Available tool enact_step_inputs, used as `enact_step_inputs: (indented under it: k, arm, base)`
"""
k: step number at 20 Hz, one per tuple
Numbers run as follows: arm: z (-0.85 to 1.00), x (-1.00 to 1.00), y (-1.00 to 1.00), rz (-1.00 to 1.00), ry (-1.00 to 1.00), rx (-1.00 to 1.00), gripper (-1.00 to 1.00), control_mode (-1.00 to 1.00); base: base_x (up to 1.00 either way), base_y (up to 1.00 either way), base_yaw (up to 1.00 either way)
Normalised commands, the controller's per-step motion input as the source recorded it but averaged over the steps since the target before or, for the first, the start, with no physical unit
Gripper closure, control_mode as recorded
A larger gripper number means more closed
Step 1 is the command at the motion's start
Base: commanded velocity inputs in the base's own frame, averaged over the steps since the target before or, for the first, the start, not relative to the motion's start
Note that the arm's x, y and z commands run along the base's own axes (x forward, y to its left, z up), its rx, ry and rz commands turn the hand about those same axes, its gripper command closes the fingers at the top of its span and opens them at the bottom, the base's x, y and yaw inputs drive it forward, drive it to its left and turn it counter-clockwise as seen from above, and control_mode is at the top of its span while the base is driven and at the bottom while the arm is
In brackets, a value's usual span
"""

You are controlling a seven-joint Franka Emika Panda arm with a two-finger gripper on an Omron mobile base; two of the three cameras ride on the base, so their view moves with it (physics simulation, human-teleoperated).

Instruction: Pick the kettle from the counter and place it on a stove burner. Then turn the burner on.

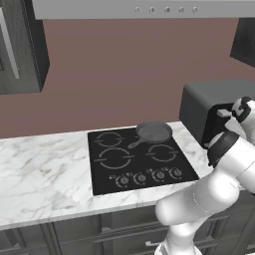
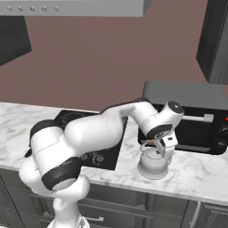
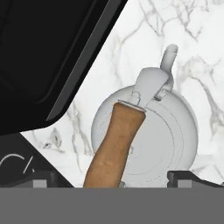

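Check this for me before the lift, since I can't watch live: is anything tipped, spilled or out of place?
Nothing stands out. The kettle sits upright on the counter by the toaster oven, with the claw over its tan handle. A frying pan occupies one rear burner.

Your end effector (image 2: 156, 149) sits low over the kettle (image 2: 153, 165), and the toaster oven (image 2: 187, 116) stands right behind it, so you have almost no room on the far side. The marble surface (image 2: 200, 176) is bare in front of the kettle and to its right. Toward the cooktop (image 1: 139, 160) the way is open along the surface. There, the frying pan (image 1: 153, 132) covers the back right ring, while the largest burner ring (image 1: 114, 158) at front left stands free. The range hood (image 1: 144, 8) hangs well above.
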Motion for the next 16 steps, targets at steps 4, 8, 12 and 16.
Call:
enact_step_inputs:
  k: [4, 8, 12, 16]
  arm:
    - [-0.17, 0.24, -0.08, 0.02, 0.0, 0.01, -1.0, -1.0]
    - [-0.16, 0.24, -0.04, 0.02, 0.0, 0.0, -1.0, -1.0]
    - [-0.16, 0.17, -0.02, 0.02, 0.0, 0.0, 1.0, -1.0]
    - [-0.09, 0.0, 0.0, 0.01, 0.0, 0.0, 1.0, -1.0]
  base:
    - [0.0, 0.0, 0.0]
    - [0.0, 0.0, 0.0]
    - [0.0, 0.0, 0.0]
    - [0.0, 0.0, 0.0]
